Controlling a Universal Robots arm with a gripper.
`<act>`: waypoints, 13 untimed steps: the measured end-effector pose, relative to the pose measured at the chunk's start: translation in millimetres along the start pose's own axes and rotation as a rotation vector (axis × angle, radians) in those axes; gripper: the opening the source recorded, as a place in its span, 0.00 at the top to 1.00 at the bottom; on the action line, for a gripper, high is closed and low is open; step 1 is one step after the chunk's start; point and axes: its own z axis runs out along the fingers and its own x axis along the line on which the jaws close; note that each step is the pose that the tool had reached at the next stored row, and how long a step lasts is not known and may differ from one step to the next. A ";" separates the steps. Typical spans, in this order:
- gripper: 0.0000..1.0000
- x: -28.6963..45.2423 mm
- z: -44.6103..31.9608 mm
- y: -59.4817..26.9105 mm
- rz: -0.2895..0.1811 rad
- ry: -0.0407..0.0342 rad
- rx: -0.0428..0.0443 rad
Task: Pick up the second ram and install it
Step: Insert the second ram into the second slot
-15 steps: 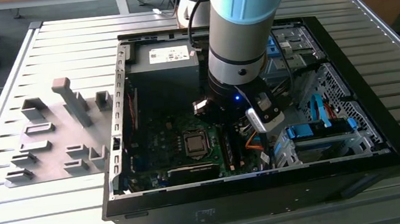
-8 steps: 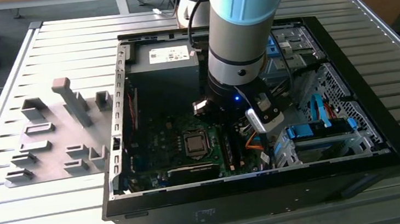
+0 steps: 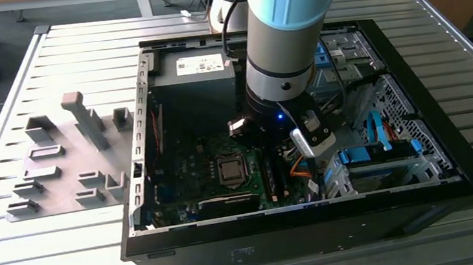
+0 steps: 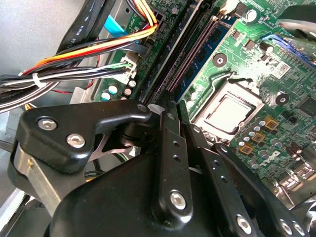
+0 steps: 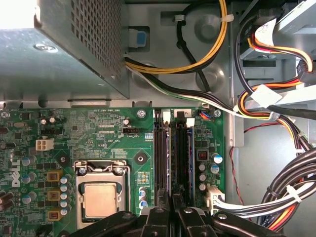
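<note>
The gripper [image 5: 173,210] is down inside the open computer case [image 3: 315,226], low over the green main board [image 5: 98,131]. It is nearly closed.

In the first wrist view, the second ram [image 5: 169,155] is just in front of the gripper. It is a thin blue-green stick standing on its edge in one of the long black slots. It runs in a line straight away from the gripper. Another stick [image 5: 190,153] stands near it, in a slot further from the shiny square chip [image 5: 101,197].

A grey metal box [image 5: 64,49] sits past the board. Yellow, orange and black wires [image 5: 276,108] curl on the side away from the chip.

In the exterior view, the robot arm [image 3: 285,49] reaches down in the middle of the frame. A grey tray [image 3: 57,166] of holders lies on the slatted table [image 3: 101,262] at the exterior view's left.
</note>
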 end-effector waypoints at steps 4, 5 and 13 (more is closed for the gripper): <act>0.86 0.0 0.1 0.0 0.000 0.0000 0.0000; 0.86 0.0 0.1 0.0 0.000 -0.0001 -0.0001; 0.86 0.0 -3.3 0.1 0.000 -0.0002 -0.0006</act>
